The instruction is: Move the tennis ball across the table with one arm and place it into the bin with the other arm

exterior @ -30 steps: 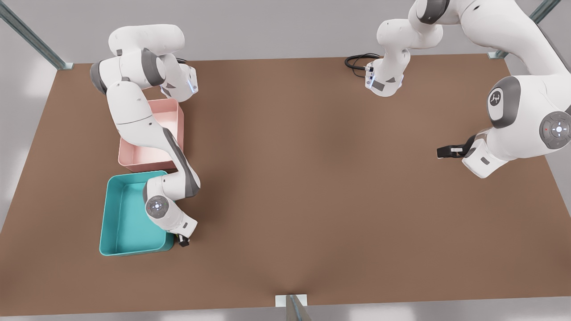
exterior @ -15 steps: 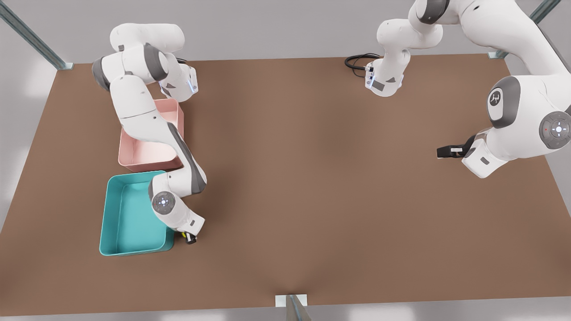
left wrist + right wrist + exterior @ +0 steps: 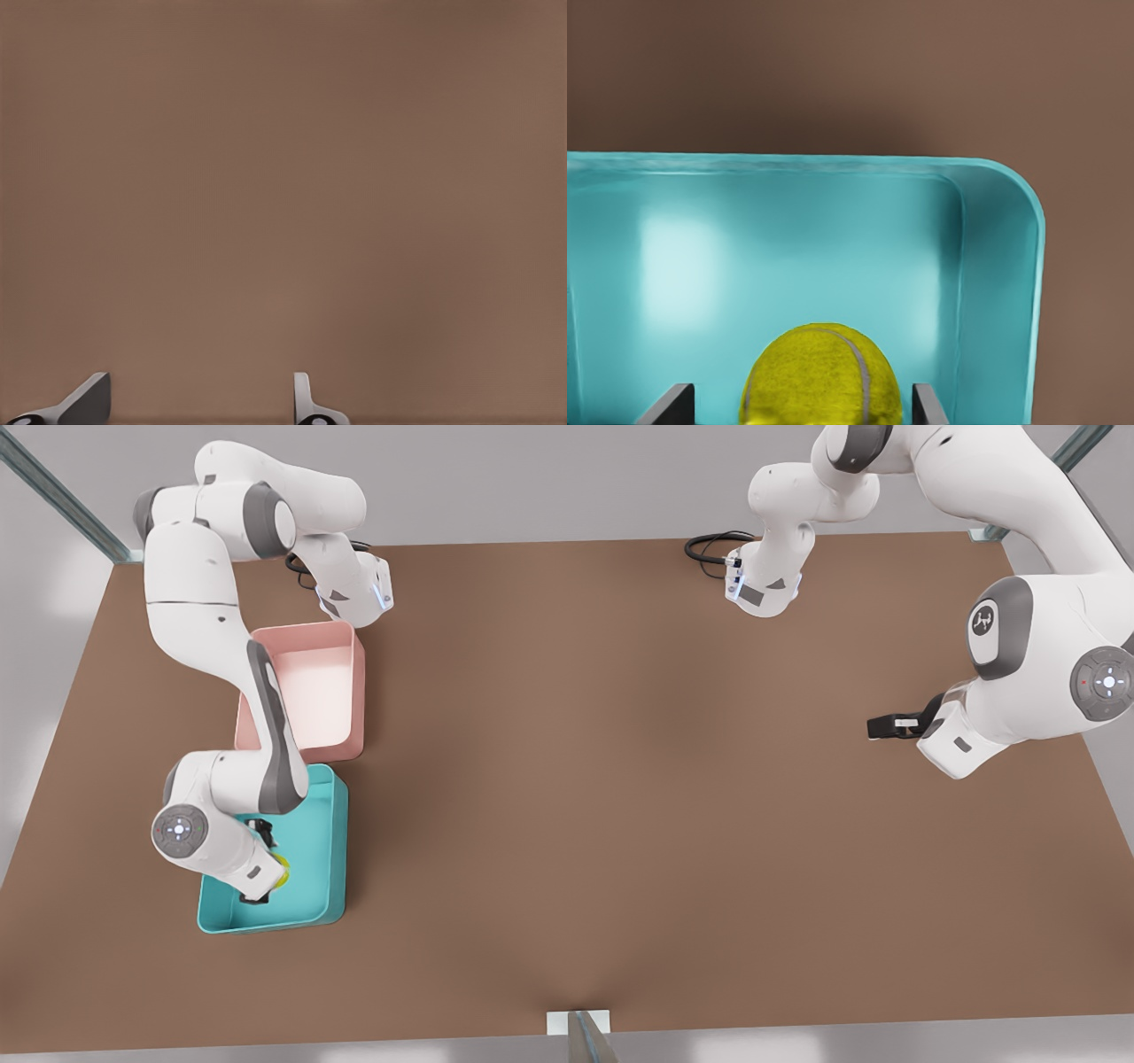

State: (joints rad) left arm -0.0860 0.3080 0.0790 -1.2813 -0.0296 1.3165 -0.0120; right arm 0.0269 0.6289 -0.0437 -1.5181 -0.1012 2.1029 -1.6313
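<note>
Tennis ball [image 3: 280, 861] peeks yellow under the right gripper [image 3: 263, 864] in the front view, over the teal bin [image 3: 335, 841], which sits on the bench [image 3: 620, 779] just beside a pink tray [image 3: 354, 691]. The left gripper [image 3: 886, 727] waits well apart at the front view's right. The left wrist view shows bare bench and its jaws spread wide. The right wrist view shows the ball [image 3: 822, 376] between its jaws, near them on both sides; whether they touch it I cannot tell. Below lies the bin's floor [image 3: 788, 266].
</note>
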